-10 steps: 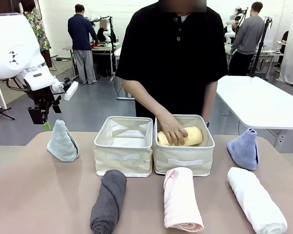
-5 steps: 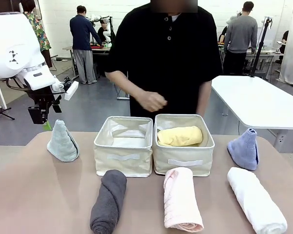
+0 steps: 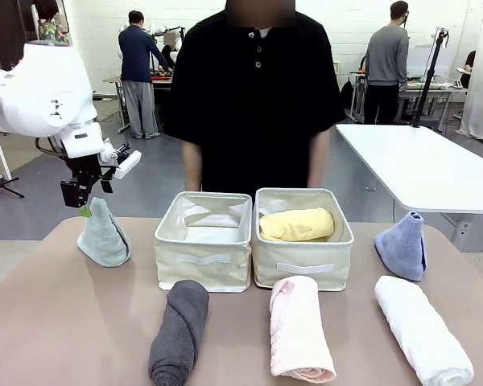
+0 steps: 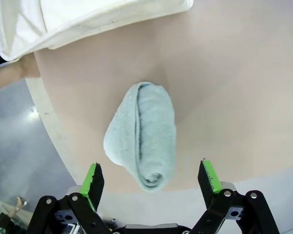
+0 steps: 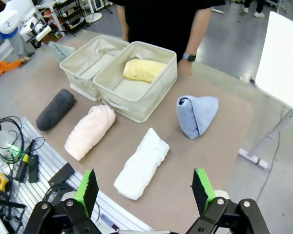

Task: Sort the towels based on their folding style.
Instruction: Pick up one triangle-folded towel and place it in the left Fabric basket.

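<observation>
At the table's (image 3: pixel 48 322) far left corner, the left gripper (image 3: pixel 80 207) hangs just above the pale green cone (image 3: pixel 103 235). Its jaws are spread wide and hold nothing. The front view leaves it unclear whether a pad grazes the tip. The left wrist view shows both pads clear of the cone, and a folded seam running up the terry. The right gripper (image 5: pixel 145 179), likewise spread and empty, looks down from over the near right edge.

There are six towels: four rolls and two cones. The yellow roll (image 3: pixel 298 224) lies in the right bin (image 3: pixel 306 269), beside the left bin (image 3: pixel 203 259). The dark grey roll (image 3: pixel 179 330), pink roll (image 3: pixel 298 326) and white roll (image 3: pixel 423 328) line the near side. The light blue cone (image 3: pixel 402 245) stands far right.
</observation>
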You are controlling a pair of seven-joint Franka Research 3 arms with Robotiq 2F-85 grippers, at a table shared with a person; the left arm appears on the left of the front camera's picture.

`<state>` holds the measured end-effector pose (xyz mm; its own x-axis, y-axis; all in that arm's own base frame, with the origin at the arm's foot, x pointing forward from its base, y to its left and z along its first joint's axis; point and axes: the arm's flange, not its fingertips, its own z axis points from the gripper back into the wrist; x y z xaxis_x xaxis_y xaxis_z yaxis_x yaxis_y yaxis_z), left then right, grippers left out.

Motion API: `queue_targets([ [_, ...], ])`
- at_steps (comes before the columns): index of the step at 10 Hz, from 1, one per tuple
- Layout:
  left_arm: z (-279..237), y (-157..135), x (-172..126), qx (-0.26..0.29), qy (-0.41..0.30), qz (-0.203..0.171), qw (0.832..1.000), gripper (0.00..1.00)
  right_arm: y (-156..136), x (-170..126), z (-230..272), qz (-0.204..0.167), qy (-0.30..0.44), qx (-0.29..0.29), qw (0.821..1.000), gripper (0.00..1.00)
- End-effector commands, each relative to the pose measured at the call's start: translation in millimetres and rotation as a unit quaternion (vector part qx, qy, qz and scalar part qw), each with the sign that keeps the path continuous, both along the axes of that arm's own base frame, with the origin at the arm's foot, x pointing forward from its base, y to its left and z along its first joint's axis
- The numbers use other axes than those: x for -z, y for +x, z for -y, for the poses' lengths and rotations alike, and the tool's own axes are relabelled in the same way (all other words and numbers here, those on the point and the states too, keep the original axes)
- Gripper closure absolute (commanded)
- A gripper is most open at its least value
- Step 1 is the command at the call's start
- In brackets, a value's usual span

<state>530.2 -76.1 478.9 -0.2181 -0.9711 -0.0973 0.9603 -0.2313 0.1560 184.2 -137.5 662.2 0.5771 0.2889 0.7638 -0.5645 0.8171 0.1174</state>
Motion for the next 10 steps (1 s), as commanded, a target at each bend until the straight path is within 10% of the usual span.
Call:
queue_targets([
  [1, -6.4, 21.8, 8.1, 0.013, 0.029, -0.004, 0.999, 0.0, 1.2, 0.7, 0.3, -0.001, -0.001, 0.007, 1.0, 0.0],
  [3, -8.7, 27.0, 17.0, 0.023, 0.03, -0.029, 0.999, 0.0, 1.2, 0.7, 0.3, -0.001, -0.001, 0.007, 1.0, 0.0],
  [6, -8.7, 29.2, 16.3, 0.034, 0.019, -0.037, 0.999, 0.94, 1.2, 0.7, 0.3, -0.001, -0.001, 0.007, 1.0, 0.0],
  [10, -8.8, 28.6, 15.2, 0.046, 0.003, -0.056, 0.997, 0.95, 1.2, 0.7, 0.3, -0.001, -0.001, 0.007, 1.0, 0.0],
])
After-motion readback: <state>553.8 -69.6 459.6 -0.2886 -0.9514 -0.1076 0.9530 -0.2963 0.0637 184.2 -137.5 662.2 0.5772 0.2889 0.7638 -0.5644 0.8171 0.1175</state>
